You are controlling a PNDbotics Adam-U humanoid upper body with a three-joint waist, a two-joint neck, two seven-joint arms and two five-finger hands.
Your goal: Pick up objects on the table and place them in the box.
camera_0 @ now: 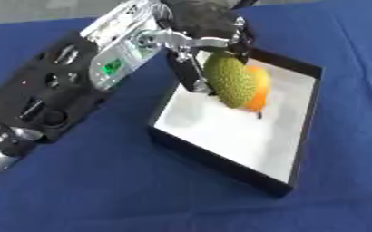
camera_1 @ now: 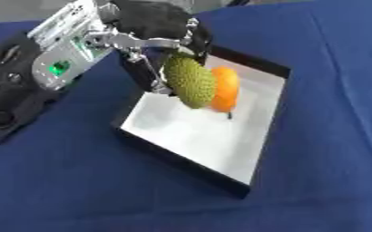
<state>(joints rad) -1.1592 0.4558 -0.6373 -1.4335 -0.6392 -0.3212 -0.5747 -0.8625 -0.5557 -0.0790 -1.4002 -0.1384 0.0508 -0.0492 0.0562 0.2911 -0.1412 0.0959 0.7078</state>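
Note:
A bumpy green oval fruit (camera_0: 230, 82) hangs over the box, held from above by my left hand (camera_0: 198, 31), whose fingers curl round its top and left side. Just behind the green fruit an orange fruit (camera_0: 259, 88) shows; it seems to lie inside the box. The box (camera_0: 221, 165) is shallow, with black walls and a white floor, and sits on the blue tablecloth. My left arm (camera_0: 54, 90) reaches in from the left edge. My right hand shows in neither view.
Blue cloth (camera_0: 102, 190) covers the whole table around the box, with open cloth in front and to the right of the box. The white floor near the box's front wall (camera_1: 197, 140) is bare.

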